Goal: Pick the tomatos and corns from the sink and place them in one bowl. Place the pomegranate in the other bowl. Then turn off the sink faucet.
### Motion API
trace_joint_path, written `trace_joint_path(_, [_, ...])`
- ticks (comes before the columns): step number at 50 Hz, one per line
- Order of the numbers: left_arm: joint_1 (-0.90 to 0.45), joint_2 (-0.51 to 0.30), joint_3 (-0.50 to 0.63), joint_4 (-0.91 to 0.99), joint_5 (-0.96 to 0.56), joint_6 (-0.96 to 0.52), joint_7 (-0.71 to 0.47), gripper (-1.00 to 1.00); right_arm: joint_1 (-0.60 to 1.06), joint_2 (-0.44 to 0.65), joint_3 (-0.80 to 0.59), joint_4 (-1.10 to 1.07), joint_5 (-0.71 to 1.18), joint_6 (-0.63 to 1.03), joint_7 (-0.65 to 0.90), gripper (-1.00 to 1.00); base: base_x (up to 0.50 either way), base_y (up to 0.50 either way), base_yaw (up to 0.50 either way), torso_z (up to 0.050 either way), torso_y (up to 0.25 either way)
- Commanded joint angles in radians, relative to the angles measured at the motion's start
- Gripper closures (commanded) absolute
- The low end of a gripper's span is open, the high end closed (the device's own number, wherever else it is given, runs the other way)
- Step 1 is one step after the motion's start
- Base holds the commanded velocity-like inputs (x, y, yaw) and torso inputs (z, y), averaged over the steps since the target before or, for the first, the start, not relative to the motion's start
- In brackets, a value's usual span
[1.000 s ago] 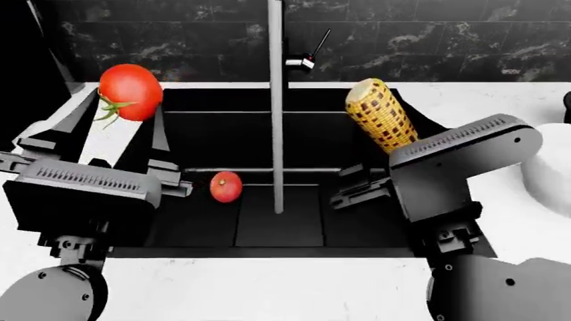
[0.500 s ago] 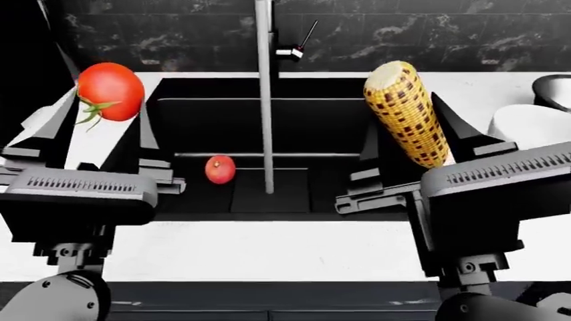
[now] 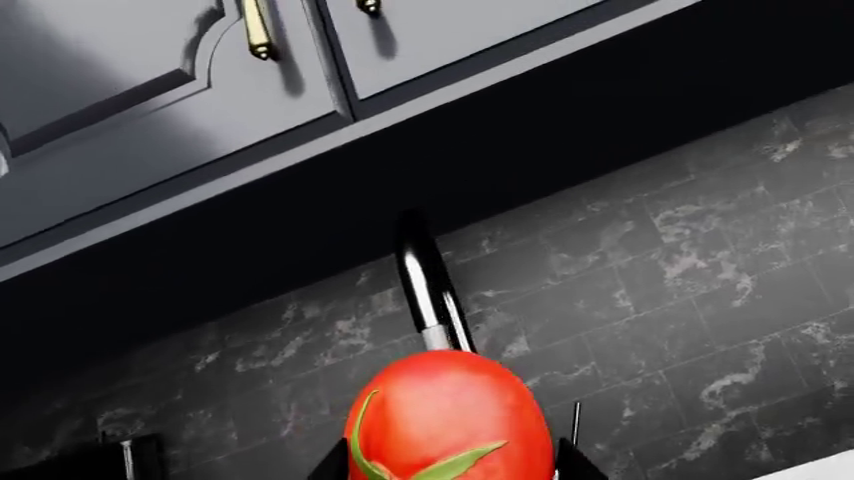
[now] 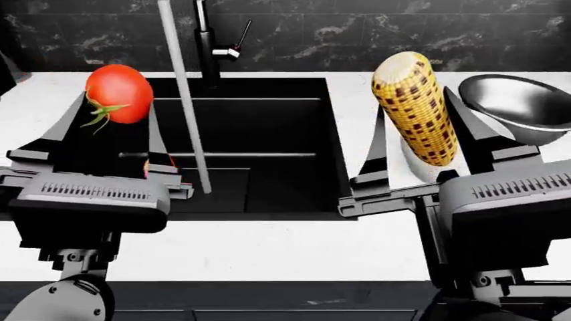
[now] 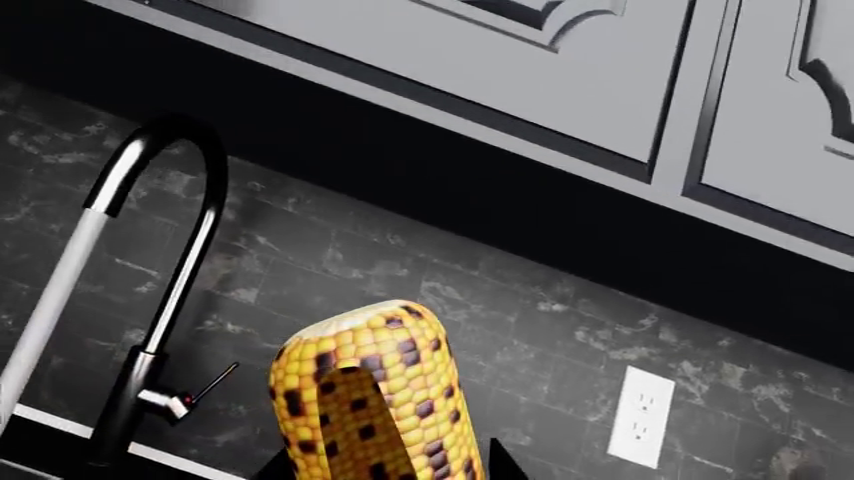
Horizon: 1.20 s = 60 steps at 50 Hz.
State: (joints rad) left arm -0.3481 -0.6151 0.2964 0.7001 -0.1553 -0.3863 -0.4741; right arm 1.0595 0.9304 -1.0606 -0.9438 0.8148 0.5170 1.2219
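My left gripper (image 4: 111, 110) is shut on a red tomato (image 4: 118, 93) with a green stem, held up over the left side of the black sink (image 4: 267, 134); the same tomato (image 3: 450, 418) fills the bottom of the left wrist view between the jaws. Over the counter right of the sink, my right gripper (image 4: 424, 127) is shut on a yellow corn cob (image 4: 416, 107) with dark kernels, standing upright (image 5: 376, 395). A metal bowl (image 4: 517, 103) lies just right of the corn. The faucet (image 4: 210, 40) runs a stream of water (image 4: 187, 100) into the sink. The pomegranate is mostly out of view.
The faucet's lever (image 4: 241, 37) points up to the right. White counter (image 4: 267, 247) surrounds the sink. Behind it are a dark marble backsplash (image 4: 357, 33), grey cabinets (image 5: 601, 70) above and a wall outlet (image 5: 641, 430).
The view has swung right: sink and faucet slid left, and the metal bowl came into sight. The small red fruit seen in the sink is now mostly hidden behind my left gripper. Both grips unchanged.
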Motion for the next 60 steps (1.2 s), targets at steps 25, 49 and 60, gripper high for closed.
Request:
trace_joint_path(25, [-0.012, 0.008, 0.011, 0.05, 0.02, -0.052, -0.041, 1.0, -0.017, 0.02, 0.032, 0.015, 0.015, -0.009, 0.041, 1.0, 0.0, -0.5, 0.0, 0.0, 0.0])
trace_joint_path(49, [-0.012, 0.005, 0.012, 0.057, 0.021, -0.054, -0.045, 1.0, -0.023, 0.017, 0.028, 0.016, 0.001, -0.024, 0.028, 1.0, 0.0, -0.5, 0.0, 0.0, 0.0])
trace_joint_path(60, [-0.016, 0.006, 0.02, 0.05, 0.026, -0.054, -0.043, 1.0, -0.022, 0.016, 0.03, 0.018, 0.003, -0.026, 0.025, 1.0, 0.0, -0.5, 0.0, 0.0, 0.0])
